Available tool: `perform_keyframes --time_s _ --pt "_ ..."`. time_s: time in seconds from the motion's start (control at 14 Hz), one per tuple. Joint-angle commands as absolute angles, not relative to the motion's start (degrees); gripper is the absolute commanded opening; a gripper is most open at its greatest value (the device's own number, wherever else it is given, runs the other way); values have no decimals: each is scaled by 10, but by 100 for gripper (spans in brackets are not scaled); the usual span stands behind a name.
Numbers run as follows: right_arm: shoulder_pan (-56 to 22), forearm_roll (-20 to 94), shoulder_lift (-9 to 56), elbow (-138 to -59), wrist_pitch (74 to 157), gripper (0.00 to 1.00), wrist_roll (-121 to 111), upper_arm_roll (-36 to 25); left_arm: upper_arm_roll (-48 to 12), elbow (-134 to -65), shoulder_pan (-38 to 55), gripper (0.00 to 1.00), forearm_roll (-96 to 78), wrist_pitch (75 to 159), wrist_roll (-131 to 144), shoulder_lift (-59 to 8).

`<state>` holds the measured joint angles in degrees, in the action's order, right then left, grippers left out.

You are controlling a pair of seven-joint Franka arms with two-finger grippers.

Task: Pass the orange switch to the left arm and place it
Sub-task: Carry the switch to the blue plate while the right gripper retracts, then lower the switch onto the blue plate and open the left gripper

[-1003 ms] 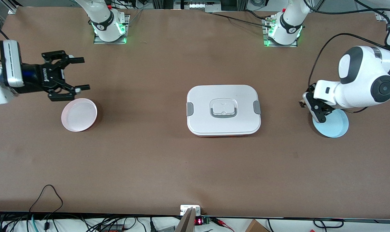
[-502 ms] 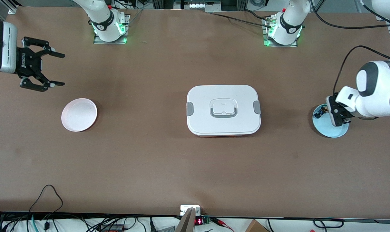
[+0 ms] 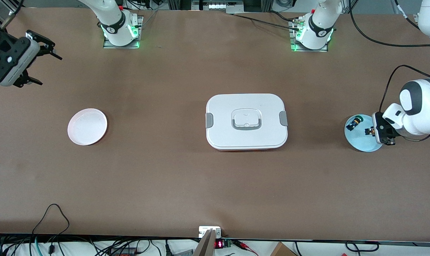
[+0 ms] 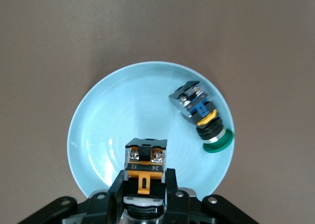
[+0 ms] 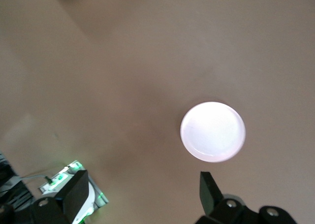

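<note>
The orange switch has a black and orange body with two screws. It sits between the fingers of my left gripper, which is shut on it over the light blue plate. In the front view the switch shows at the plate beside the left gripper. The white box stands mid-table. My right gripper is open and empty, raised near the right arm's end of the table, apart from the pink plate. Its spread fingers frame the right wrist view.
A small black piece with blue, yellow and green parts lies on the blue plate beside the switch, also seen from the front. The pink plate holds nothing. The arm bases stand along the table's edge farthest from the front camera.
My right gripper has moved away from the pink plate toward the table's end and turned. My left gripper has moved across the blue plate toward the left arm's end, uncovering the blue-and-green piece.
</note>
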<state>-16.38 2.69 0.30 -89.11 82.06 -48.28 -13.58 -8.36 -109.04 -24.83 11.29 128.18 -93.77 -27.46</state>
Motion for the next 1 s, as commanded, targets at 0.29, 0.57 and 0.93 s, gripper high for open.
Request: perform_keyframes --time_s 0.29,0.57,0.93 --pt "-147 -46 3 -952 1021 100 -442 -134 -91 -1085 -266 19 129 1336 -953 -310" --pt "-127 3 4 -953 996 100 -405 -114 -91 -1085 -267 20 130 1342 -953 -323" --pt "-102 -4 2 -947 927 100 -141 -47 -92 -1079 -266 100 129 1329 -967 -319"
